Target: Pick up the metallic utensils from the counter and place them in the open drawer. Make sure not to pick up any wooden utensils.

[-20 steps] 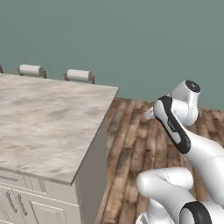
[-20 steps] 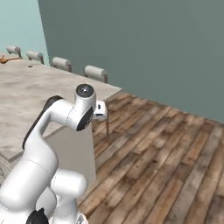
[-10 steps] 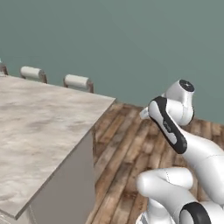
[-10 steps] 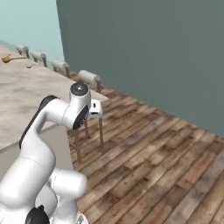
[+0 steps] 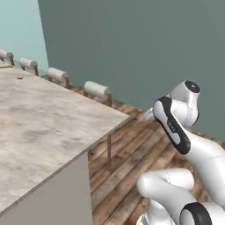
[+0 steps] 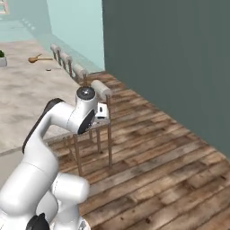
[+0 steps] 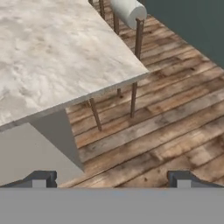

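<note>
The only utensil we can make out clearly is the wooden spoon (image 6: 37, 58), lying far down the counter (image 5: 39, 132) near its distant end, and that is the one we must leave alone. Just beside it sits a small dark speck (image 6: 48, 69) that may be one of the metallic utensils, but it is too small for us to tell spoon from knife. The open drawer is not something we can place from here.

Our main worry is a wrong pick: at this range the wooden spoon is the most obvious target, and the metal pieces near it are tiny, so a hasty reach could close on wood. A second risk is reach itself; the utensils lie well apart from us, across the whole slab, so we judge that the base has to come much closer before any grasp.

Our gripper (image 7: 112, 179) holds nothing, its fingers spread wide, and it looks down at the counter's near corner and the plank floor (image 7: 175, 127) beyond it.

A row of stools (image 5: 97, 90) with pale cushioned tops lines the far edge of the counter, the nearest one (image 7: 127, 12) tucked just beside the corner. Driving round that side could clip their thin legs. A small potted plant (image 6: 2, 57) stands at the far end near the wooden spoon.
</note>
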